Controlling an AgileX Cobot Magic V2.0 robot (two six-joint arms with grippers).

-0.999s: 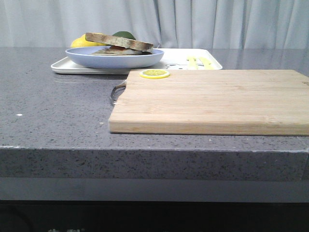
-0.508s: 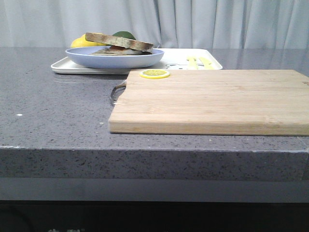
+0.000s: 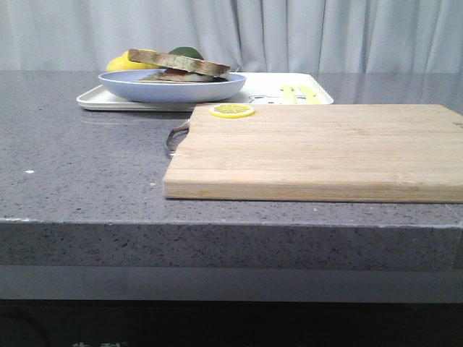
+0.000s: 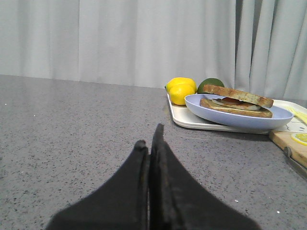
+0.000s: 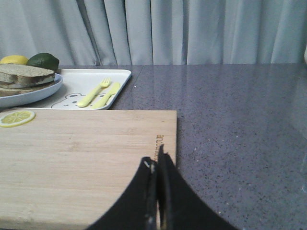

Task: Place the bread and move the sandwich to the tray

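The sandwich (image 3: 179, 65) sits on a round pale-blue plate (image 3: 172, 87), and that plate rests on the white tray (image 3: 289, 94) at the back left. A brown-crusted bread slice (image 4: 237, 95) tops the sandwich, with egg and red filling beneath. My left gripper (image 4: 151, 139) is shut and empty, low over the grey counter, well short of the plate (image 4: 237, 116). My right gripper (image 5: 156, 158) is shut and empty above the near right corner of the wooden cutting board (image 5: 81, 158). Neither arm shows in the front view.
The wooden cutting board (image 3: 318, 148) fills the middle right, with a lemon slice (image 3: 231, 110) on its far left corner. A yellow lemon (image 4: 182, 90) and a green avocado (image 4: 209, 84) lie behind the plate. A yellow fork and knife (image 5: 99, 95) lie on the tray.
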